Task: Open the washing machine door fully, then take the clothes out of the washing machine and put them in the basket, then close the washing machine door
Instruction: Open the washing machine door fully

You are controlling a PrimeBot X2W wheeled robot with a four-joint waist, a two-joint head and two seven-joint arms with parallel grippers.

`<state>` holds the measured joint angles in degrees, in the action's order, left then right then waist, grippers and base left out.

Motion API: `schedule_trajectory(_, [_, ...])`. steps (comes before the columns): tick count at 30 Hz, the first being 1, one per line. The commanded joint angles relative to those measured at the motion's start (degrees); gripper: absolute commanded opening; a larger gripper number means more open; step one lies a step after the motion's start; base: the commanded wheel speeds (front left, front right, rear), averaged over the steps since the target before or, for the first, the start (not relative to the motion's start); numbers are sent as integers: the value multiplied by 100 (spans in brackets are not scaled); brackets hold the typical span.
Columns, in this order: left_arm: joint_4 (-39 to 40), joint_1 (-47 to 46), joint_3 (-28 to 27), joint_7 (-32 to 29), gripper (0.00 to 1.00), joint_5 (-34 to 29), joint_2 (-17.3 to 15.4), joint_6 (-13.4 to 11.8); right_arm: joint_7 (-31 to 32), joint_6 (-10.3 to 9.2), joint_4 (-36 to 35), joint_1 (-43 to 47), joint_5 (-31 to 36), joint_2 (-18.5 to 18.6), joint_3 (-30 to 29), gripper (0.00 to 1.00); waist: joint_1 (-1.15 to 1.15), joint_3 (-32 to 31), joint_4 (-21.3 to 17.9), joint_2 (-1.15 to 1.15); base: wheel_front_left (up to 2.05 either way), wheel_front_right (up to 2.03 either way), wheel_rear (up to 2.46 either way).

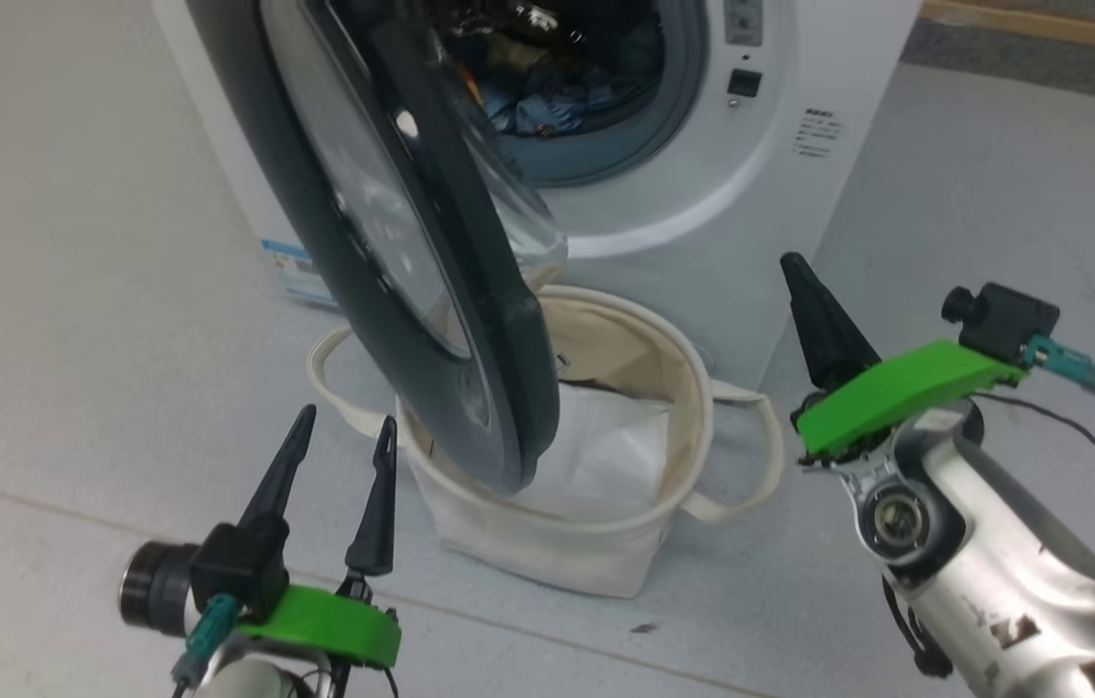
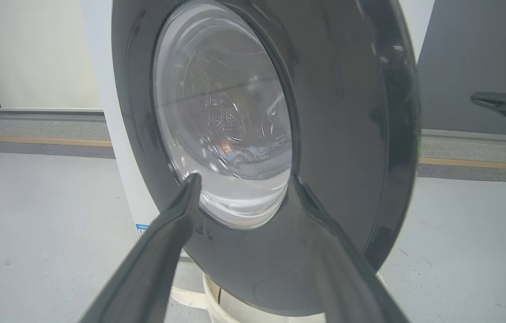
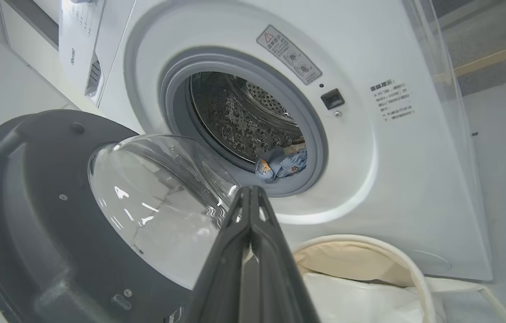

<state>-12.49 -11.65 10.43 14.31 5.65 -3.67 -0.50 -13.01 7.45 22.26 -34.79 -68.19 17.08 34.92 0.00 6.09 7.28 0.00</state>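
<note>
My left gripper (image 1: pixel 345 419) gapes wide before the half-open door (image 1: pixel 499 320), my right gripper (image 3: pixel 250 192) is pinched shut on nothing, and the clothes (image 3: pixel 282 163) lie low in the drum (image 3: pixel 235 116), soft, light and limp, I judge, best pinched at a raised fold.
</note>
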Motion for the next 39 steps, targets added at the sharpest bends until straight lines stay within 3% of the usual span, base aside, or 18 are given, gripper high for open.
schedule_trajectory(1, [222,-75,-205,69,100,-14,-103,7,-86,3,-208,99,129,20,22,0,0,-101,-93,0,0,0,0])
schedule_trajectory(6, [263,92,-240,69,100,-43,-129,24,-191,3,-251,623,1026,-90,-383,0,0,-238,-194,0,0,0,0])
schedule_trajectory(9, [266,154,-243,69,100,-55,-128,37,-195,3,-311,1000,1805,-281,-949,0,0,-281,-245,0,0,0,0])
schedule_trajectory(10, [267,170,-244,69,100,-57,-127,40,-196,3,-326,1133,2078,-375,-1168,46,0,-285,-260,0,0,0,0])
schedule_trajectory(11, [269,182,-245,69,100,-59,-126,45,-196,3,-360,1261,2345,-482,-1383,100,0,-287,-274,0,0,0,0])
schedule_trajectory(16, [278,231,-251,69,100,-72,-125,65,-197,3,-511,1798,3308,-928,-1943,100,0,-314,-318,0,0,0,0])
schedule_trajectory(24, [244,260,-248,69,100,-107,-118,88,-198,3,-490,2199,4270,-1206,-2288,100,0,-324,-344,0,0,0,0])
schedule_trajectory(39, [110,209,-234,69,100,-127,-81,99,-198,3,-334,2146,4604,-1354,-2368,100,0,-317,-289,0,0,0,0])
